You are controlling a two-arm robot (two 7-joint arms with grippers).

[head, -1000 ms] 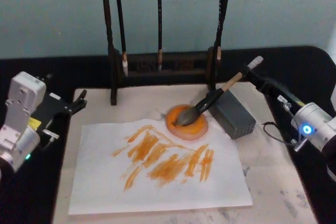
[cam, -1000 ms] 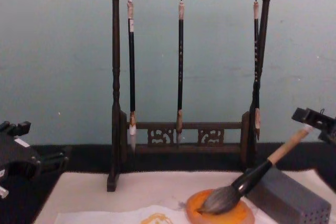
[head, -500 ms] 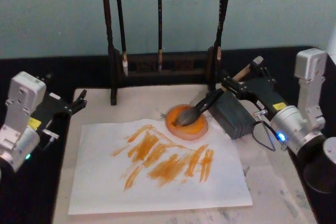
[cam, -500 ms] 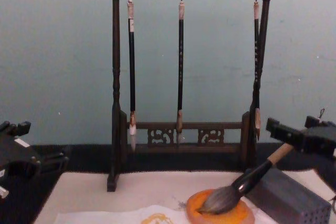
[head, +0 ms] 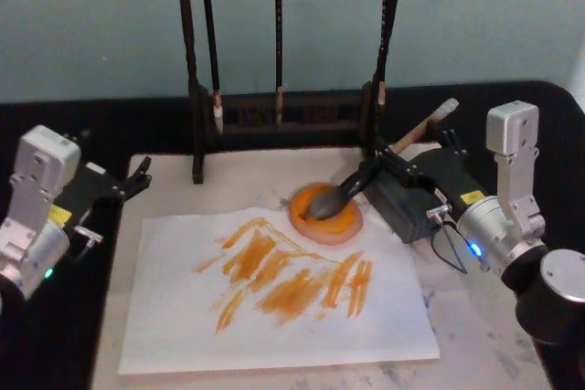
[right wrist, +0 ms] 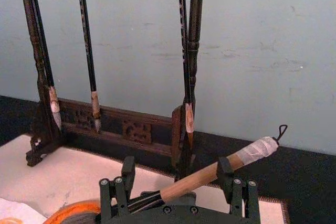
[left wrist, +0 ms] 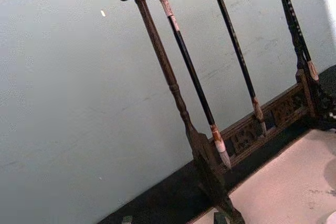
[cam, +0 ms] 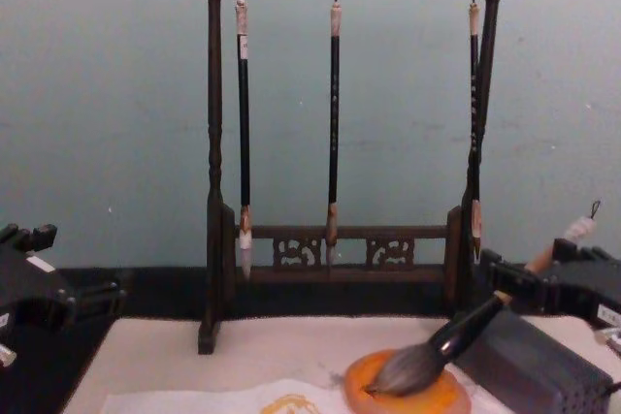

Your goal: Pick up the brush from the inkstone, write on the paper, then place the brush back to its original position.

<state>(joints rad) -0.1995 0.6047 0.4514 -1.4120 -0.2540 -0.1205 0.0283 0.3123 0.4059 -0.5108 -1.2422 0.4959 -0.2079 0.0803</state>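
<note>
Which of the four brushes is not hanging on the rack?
The big brush with the pale handle: it leans with its tuft in the orange inkstone, between the open fingers of the right gripper. The three thin brushes hang.

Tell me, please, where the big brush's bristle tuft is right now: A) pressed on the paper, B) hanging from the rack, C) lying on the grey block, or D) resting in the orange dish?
D: the brush leans with its tuft in the inkstone, while the right gripper straddles its wooden handle.

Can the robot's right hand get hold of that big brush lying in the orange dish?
Probably yes. The right hand is open with a finger on each side of the brush handle. The tuft rests in the orange dish.
</note>
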